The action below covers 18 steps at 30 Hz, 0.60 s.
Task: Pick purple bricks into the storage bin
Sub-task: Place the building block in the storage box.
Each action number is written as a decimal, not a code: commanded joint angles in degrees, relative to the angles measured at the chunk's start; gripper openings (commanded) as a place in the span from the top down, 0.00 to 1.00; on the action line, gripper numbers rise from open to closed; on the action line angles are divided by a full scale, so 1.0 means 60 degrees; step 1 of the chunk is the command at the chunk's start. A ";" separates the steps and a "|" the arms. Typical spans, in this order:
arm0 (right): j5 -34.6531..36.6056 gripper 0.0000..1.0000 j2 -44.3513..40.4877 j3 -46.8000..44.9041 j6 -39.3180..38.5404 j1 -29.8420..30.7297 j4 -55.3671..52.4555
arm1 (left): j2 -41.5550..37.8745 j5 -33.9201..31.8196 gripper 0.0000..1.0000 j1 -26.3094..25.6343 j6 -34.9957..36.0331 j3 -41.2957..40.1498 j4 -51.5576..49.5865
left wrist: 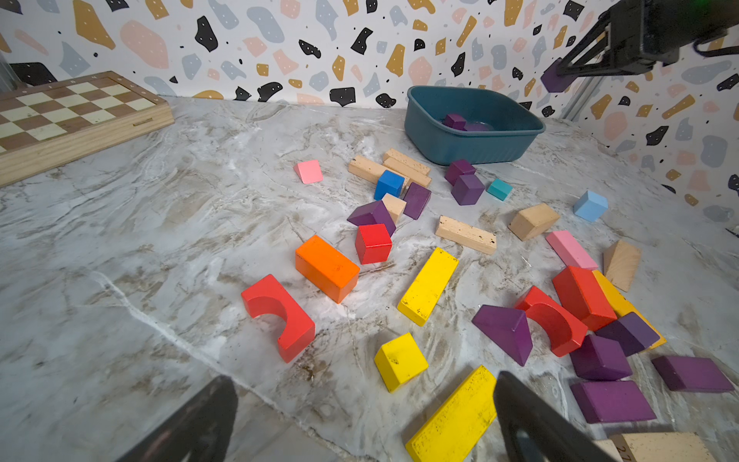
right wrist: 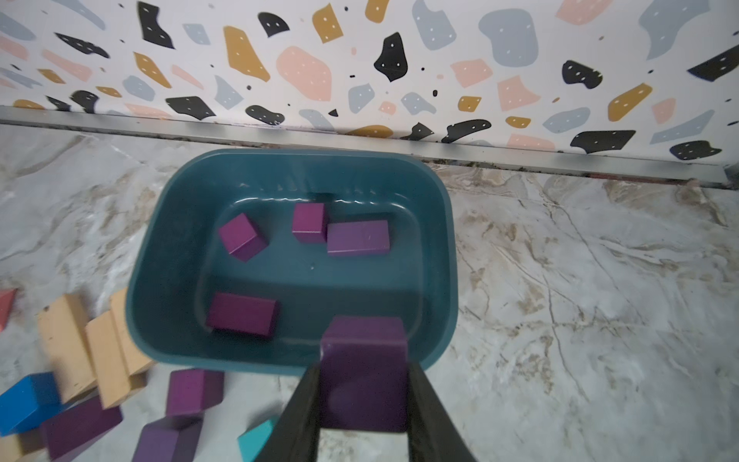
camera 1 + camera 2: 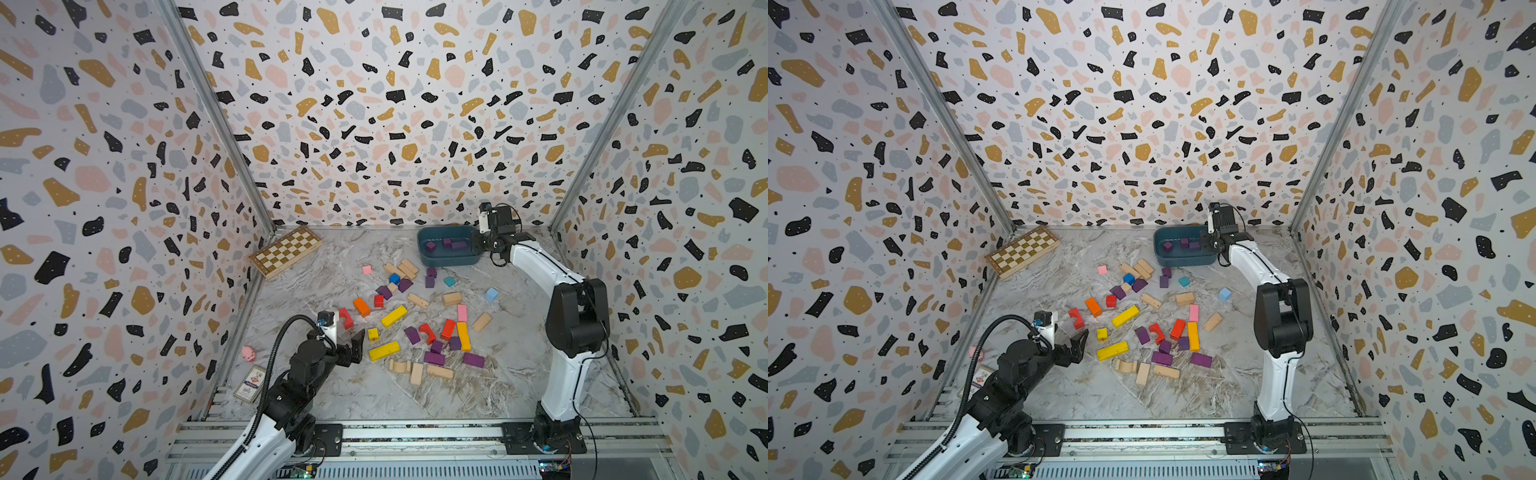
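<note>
Four small matte purple wooden bricks (image 2: pixel 242 314) lie in the dark teal plastic storage bin (image 2: pixel 160 240). The right jaws clamp a fifth brick (image 2: pixel 364 376) above the bin's edge. The left jaws gape wide, empty. About nine loose purple bricks (image 3: pixel 473 360) are left on the marble desk (image 3: pixel 332 395).

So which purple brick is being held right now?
The brick clamped in the right gripper, above the bin's edge; four other bricks lie inside the bin, the rest loose on the table.

Marble-look bench (image 3: pixel 332 399): chessboard (image 3: pixel 286 250) far left corner, storage bin (image 3: pixel 446 261) at back, coloured blocks (image 3: pixel 393 316) and purple bricks (image 3: pixel 473 360) scattered mid-bench, card box (image 3: pixel 249 384) left edge.
</note>
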 commanded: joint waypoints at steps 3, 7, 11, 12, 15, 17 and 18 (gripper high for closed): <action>-0.0155 0.86 0.0840 0.1496 -0.0500 -0.0175 -0.1023 | -0.0083 -0.0128 0.01 -0.0012 0.0065 -0.0054 0.0341; -0.0329 0.86 0.1180 0.1755 -0.0567 -0.0334 -0.1236 | -0.0065 -0.0122 0.01 -0.0012 0.0061 -0.0051 0.0363; -0.0445 0.86 0.1260 0.1636 -0.0622 -0.0338 -0.1271 | -0.0054 -0.0107 0.01 -0.0012 0.0069 -0.0049 0.0366; -0.0445 0.86 0.1263 0.1616 -0.0607 -0.0334 -0.1260 | -0.0059 -0.0100 0.01 -0.0012 0.0058 -0.0048 0.0357; -0.0515 0.85 0.1277 0.1609 -0.0581 -0.0338 -0.1214 | -0.0051 -0.0110 0.01 -0.0012 0.0061 -0.0052 0.0365; -0.0529 0.85 0.1297 0.1660 -0.0593 -0.0333 -0.1246 | -0.0049 -0.0098 0.01 -0.0012 0.0069 -0.0046 0.0375; -0.0543 0.85 0.1323 0.1689 -0.0591 -0.0330 -0.1257 | -0.0061 -0.0108 0.01 -0.0012 0.0073 -0.0054 0.0375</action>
